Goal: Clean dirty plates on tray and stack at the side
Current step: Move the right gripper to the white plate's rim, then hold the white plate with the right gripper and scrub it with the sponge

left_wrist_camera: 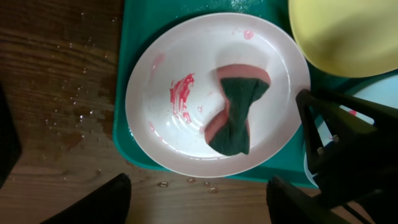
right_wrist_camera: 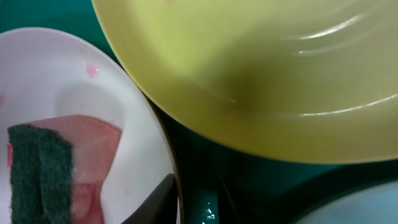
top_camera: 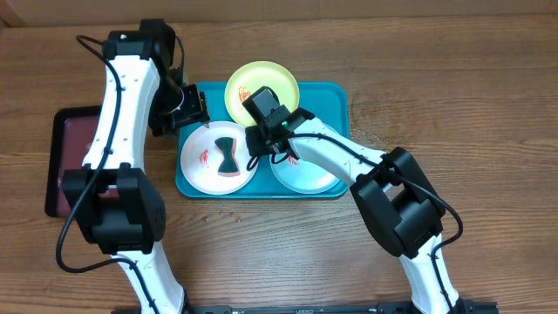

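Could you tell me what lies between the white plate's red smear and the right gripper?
A twisted pink-and-green sponge on the plate, clearest in the left wrist view.

Tabletop: brown wood grain.
Teal tray: flat on the tabletop, near the middle.
Maroon tray: at the left, well apart from the teal tray.
Droplets: scattered on the wood just beside the teal tray.

Right arm covers much of pale blue plate and yellow-green plate's 5 o'clock rim; maroon tray's 3 o'clock side hidden under left arm.
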Tool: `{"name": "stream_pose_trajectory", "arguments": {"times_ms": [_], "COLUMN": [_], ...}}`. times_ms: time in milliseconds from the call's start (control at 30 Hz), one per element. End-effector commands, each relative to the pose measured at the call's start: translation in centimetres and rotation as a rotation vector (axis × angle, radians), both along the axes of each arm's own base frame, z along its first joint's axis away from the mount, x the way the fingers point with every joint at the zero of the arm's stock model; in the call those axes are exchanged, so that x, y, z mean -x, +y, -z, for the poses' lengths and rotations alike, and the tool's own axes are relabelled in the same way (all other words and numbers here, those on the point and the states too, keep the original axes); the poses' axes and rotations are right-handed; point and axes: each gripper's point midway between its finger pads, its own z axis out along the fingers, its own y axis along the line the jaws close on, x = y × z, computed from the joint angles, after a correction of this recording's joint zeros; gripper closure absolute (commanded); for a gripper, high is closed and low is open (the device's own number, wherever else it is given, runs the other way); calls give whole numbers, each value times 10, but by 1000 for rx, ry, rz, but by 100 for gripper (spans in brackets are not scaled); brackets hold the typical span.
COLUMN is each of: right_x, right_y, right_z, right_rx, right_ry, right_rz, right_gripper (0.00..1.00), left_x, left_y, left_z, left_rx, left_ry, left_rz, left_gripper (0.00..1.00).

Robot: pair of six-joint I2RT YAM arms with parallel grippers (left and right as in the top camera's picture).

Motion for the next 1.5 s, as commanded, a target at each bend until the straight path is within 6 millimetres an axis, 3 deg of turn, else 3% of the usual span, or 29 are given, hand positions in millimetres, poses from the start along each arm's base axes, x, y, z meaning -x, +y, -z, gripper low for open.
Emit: {"name": "stream_pose_trajectory", "arguments": {"times_ms": [0,67,400,567,833,1000,1167,1367,1467], "right_x": [-1,0,6,7,7,7,6,7,7], "right_y": [2,2,4,4,4,4,4,3,3], "right_z": [1,1,2,2,2,2,2,2,2], "right_rx": [7,8,-3,-5,-5,-6,-5,-2,-3], "right_ry": [-2,4,33,38,38,35,36,39,39], "right_rz": [4,2,-7,-10,-10,-10,-8,-8,-9], "right_gripper": [84,89,89,89,89,89,89,89,89], "left_x": [10,15,29,27,18,12,13,29,34], "left_y": [-10,-16,-44,-48,-61,-71,-65,-49,-28], "left_z": [14,25,71,89,108,109,111,124,133], "left_rx": [42,65,122,129,182,208,166,81,-40], "left_ry": [39,57,78,60,-7,-41,-35,17,32], "left_rz": [41,53,134,84,96,115,115,115,112], "left_gripper": [31,34,37,51,56,58,70,71,93]}}
